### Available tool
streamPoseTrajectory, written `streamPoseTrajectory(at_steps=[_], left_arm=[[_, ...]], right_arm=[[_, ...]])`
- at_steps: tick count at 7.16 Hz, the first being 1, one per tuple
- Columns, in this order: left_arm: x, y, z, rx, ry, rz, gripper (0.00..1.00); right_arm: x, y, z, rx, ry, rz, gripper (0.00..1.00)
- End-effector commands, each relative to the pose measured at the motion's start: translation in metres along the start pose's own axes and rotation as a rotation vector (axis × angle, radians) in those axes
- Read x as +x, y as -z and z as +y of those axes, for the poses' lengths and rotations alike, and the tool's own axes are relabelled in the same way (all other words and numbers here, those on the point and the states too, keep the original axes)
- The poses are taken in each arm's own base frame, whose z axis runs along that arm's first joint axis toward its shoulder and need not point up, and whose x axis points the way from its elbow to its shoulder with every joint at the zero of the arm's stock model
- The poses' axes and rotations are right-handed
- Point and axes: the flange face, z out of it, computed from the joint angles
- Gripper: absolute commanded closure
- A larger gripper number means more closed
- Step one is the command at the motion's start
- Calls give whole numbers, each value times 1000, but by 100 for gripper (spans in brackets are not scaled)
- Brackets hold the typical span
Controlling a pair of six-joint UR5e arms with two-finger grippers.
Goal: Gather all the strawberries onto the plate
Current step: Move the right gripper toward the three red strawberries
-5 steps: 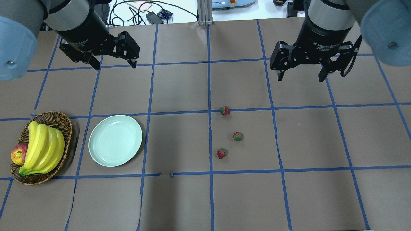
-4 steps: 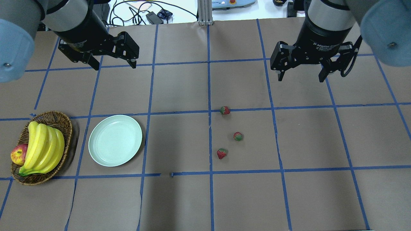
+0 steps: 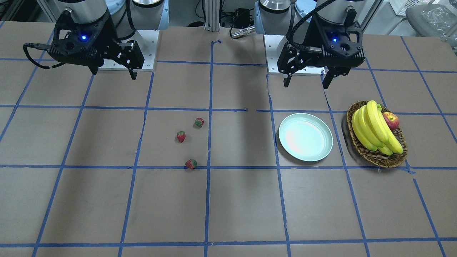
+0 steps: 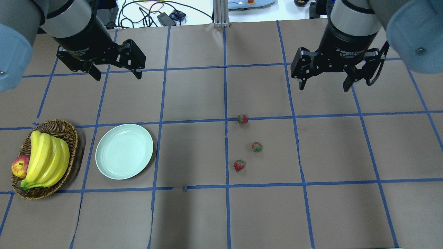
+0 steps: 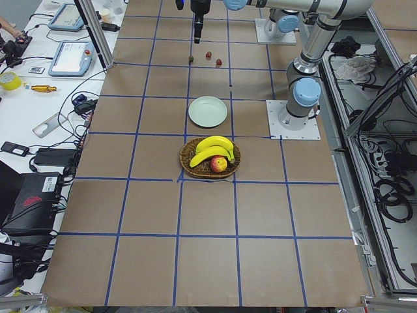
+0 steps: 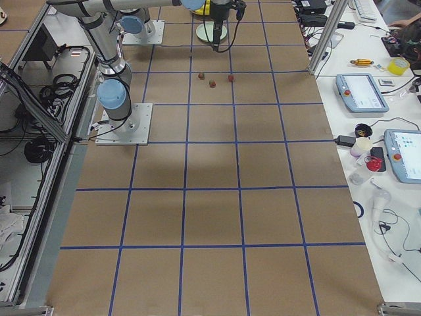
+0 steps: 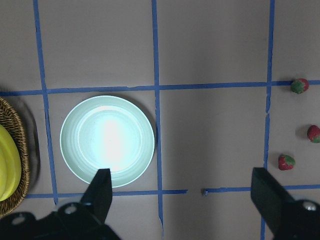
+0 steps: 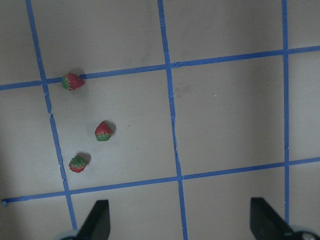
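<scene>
The left arm has shifted a little since the earlier frame. The left pincer has slid slightly towards its own side and levelled out, and the right pincer has stayed where it was. Nothing on the counter has moved.

Each pincer hangs with its jaws spread wide and nothing between them. The wrist views show only bare counter in the gap.

All three strawberries lie loose on the right arm's half, well apart from the plate, which holds nothing. The tape-line strawberry sits on a blue line, the middle strawberry lies just beyond the line's near side, and the nearest strawberry lies close to that one. None of them touch. The plate sits just beside the wicker basket, which holds bananas and an apple.

Each berry is a small red cone with a green leafy cap, lying on its side. They look very light. Whether they are soft fruit or hard replicas cannot be told, so a gentle squeeze seems wise. Their tapered, likely smooth skin could let one squirt out or roll. The safest hold is probably across the widest part of the red body, just below the cap, with the jaws closing across the short axis.
</scene>
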Motion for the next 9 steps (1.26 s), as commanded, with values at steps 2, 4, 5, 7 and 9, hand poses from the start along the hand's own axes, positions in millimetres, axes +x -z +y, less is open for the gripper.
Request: streamPoseTrajectory(at_steps=[2,4,5,7,9], left_arm=[[-1,1,1,-1,0,-1,0],[0,1,1,-1,0,2,0],[-1,0,0,-1,1,3,0],[-4,1,-1,2,6,1,0],[-2,1,0,2,4,6,0]], right_arm=[[0,-5,4,-41,-1,6,0],[-2,-5,4,-34,-1,0,0],[-3,-3,5,-33,-3,-8,0],[-6,-10,7,-46,0,-6,0],[-9,-19,2,-31,-29,-8,0]])
